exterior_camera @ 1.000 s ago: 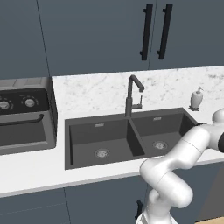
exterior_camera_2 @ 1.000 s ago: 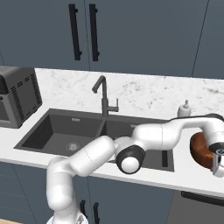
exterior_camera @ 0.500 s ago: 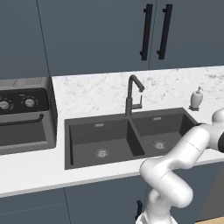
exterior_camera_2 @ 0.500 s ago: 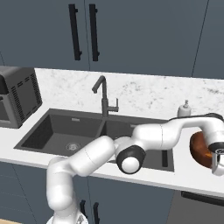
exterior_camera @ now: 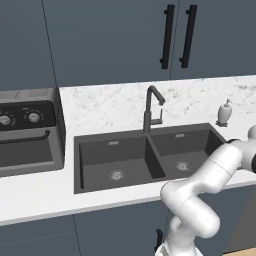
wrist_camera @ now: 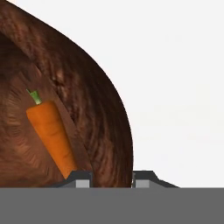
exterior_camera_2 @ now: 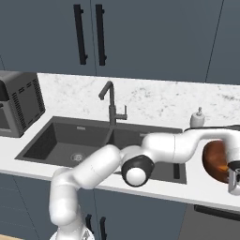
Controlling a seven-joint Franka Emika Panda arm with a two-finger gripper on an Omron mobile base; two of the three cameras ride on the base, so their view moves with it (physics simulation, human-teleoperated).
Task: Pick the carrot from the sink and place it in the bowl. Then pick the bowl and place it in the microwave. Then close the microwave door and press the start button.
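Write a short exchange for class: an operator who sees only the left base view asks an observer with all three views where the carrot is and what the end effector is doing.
Operator: My view gives me the sink basins and the arm reaching off to the right. Where is the carrot?
Observer: The hand view has the carrot lying inside the bowl, green stub pointing away from the fingertips.
Operator: And the end effector?
Observer: In the hand view the end effector straddles the bowl's wall, one fingertip inside and one outside, and looks closed on it.
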